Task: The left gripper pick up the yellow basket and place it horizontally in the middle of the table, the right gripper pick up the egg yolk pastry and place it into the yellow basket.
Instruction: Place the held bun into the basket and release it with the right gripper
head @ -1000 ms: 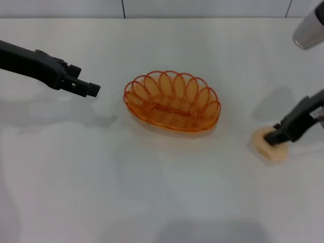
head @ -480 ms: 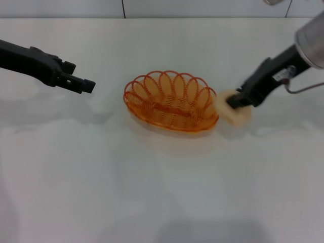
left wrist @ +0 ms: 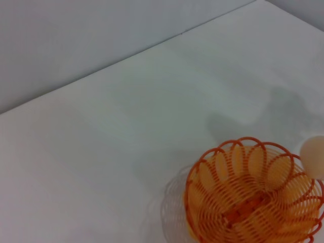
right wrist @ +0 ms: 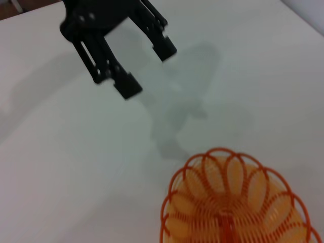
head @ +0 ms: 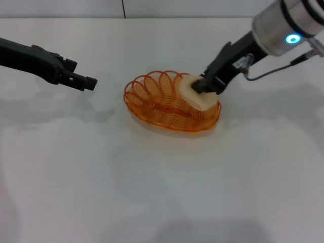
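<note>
Right hand (head: 202, 86): clenched on the egg yolk pastry (head: 194, 94), holding it over the basket's right end.
Left hand (head: 86, 82): fingers spread, empty, near the table's (head: 152, 192) left edge.
Hidden: pastry partly covered by fingers.
Yellow basket (head: 169, 104): oval orange-yellow wire, mid-table.

Yellow basket (head: 169, 104): orange-yellow coated wire, glossy. Egg yolk pastry (head: 195, 94): pale cream, smooth, matt. Surface (head: 152, 182): white, smooth, slightly glossy. Both pincers: black, matt plastic look.
</note>
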`<action>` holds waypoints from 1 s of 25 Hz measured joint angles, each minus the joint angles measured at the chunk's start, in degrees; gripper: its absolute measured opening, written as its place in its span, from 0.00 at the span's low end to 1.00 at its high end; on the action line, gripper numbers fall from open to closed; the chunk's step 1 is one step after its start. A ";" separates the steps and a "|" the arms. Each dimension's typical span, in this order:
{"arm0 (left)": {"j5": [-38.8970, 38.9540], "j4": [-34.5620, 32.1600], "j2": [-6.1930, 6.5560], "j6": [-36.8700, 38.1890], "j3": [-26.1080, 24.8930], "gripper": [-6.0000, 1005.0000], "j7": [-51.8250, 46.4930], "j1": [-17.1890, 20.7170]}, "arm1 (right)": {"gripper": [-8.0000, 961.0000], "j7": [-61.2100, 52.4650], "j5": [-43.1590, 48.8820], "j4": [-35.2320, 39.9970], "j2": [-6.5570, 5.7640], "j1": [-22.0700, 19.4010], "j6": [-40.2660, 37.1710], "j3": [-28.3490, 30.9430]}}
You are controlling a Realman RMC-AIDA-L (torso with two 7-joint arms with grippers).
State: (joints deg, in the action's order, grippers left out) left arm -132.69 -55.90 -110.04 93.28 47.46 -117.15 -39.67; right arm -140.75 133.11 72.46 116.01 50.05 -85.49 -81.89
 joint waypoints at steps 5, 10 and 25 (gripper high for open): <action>0.22 0.00 -0.28 -0.04 0.01 0.88 -0.17 -0.09 | 0.08 0.17 -0.67 -1.77 0.00 0.73 4.92 -2.38; 0.26 0.00 -0.60 -0.13 0.00 0.88 -0.31 -0.15 | 0.08 0.98 -1.91 -2.05 0.03 0.69 9.06 -5.19; 0.11 0.00 -0.68 -0.21 0.00 0.88 -0.88 -0.05 | 0.07 3.87 -5.72 -3.28 -0.12 0.38 13.69 -7.80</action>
State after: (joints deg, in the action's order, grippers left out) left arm -132.58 -55.90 -110.73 93.07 47.46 -118.03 -39.72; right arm -136.88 127.40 69.18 115.89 50.43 -71.80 -89.69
